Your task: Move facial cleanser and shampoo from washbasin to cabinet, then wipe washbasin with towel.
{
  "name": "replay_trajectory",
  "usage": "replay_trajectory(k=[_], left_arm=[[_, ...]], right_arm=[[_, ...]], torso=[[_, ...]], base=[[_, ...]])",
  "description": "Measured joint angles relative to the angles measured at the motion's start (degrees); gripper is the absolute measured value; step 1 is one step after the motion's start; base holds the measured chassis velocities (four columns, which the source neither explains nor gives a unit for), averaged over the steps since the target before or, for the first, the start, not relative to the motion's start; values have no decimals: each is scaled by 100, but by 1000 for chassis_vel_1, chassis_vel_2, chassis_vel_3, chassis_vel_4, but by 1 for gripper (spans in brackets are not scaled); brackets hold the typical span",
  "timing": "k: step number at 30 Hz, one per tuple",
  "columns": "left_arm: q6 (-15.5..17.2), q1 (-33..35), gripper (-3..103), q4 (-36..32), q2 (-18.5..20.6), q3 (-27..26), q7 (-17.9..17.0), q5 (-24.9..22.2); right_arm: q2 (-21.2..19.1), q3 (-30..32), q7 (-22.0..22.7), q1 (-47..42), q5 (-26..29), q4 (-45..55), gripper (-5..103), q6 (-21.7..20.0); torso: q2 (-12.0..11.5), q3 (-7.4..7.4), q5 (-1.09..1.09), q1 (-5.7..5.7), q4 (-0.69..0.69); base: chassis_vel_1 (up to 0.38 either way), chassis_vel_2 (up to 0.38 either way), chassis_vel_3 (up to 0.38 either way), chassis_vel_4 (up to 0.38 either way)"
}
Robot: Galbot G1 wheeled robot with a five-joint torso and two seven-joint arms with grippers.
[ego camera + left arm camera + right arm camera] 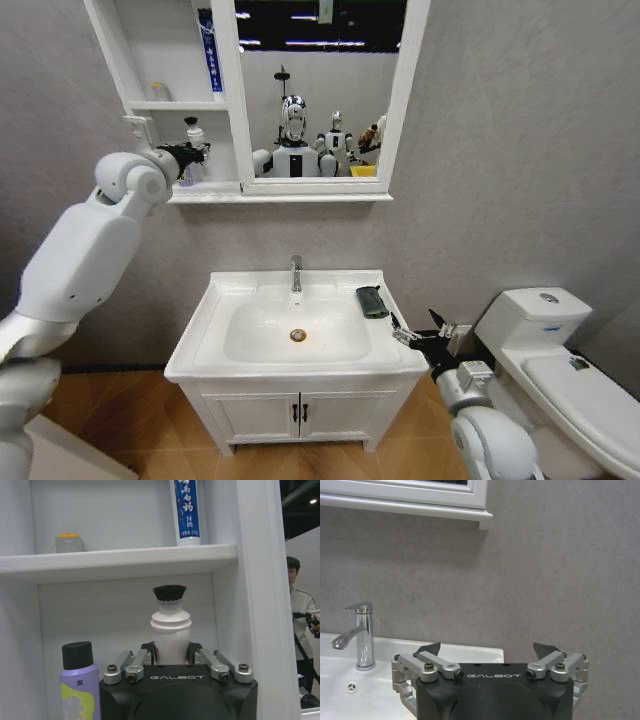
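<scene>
Left gripper [171, 656] raised inside cabinet [172, 105] lower shelf, jaws closed on white bottle [170, 630] with black cap. Purple spray can [78, 686] just beside it; blue-white tube [186, 511] on shelf above. Right gripper [418, 335] near washbasin [296, 330] right edge, jaws open, empty. Towel [372, 301] on washbasin surface, right of tap [296, 273].

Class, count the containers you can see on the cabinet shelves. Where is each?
4. Upper shelf: small jar, blue tube. Lower shelf: purple spray can, white bottle in the left pincer. Others may be hidden.
</scene>
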Motion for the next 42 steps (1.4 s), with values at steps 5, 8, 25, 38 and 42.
replay_trajectory(k=[5, 8, 25, 38, 42], left_arm=[[-160, -169, 32, 480, -211, 141, 229, 252], [-230, -257, 32, 778, -313, 202, 353, 391], [-318, -364, 31, 1409, -522, 288, 539, 640], [-208, -399, 60, 1322, -495, 318, 393, 626], [-206, -399, 77, 1324, -489, 320, 336, 626]], right_arm=[[-10, 5, -7, 17, 4, -32, 100, 15], [-5, -6, -8, 42, 4, -37, 100, 15], [-25, 20, -16, 81, 20, -73, 100, 45], [-30, 24, -26, 73, 26, -81, 100, 62], [-25, 14, -36, 76, 26, -84, 100, 65]], torso=[[0, 0, 0, 0, 0], [0, 0, 1, 0, 0], [1, 0, 1, -1, 1], [1, -1, 1, -1, 1], [1, -1, 0, -1, 0]], base=[[0, 0, 0, 0], [0, 0, 0, 0], [0, 0, 0, 0], [0, 0, 0, 0], [0, 0, 0, 0]])
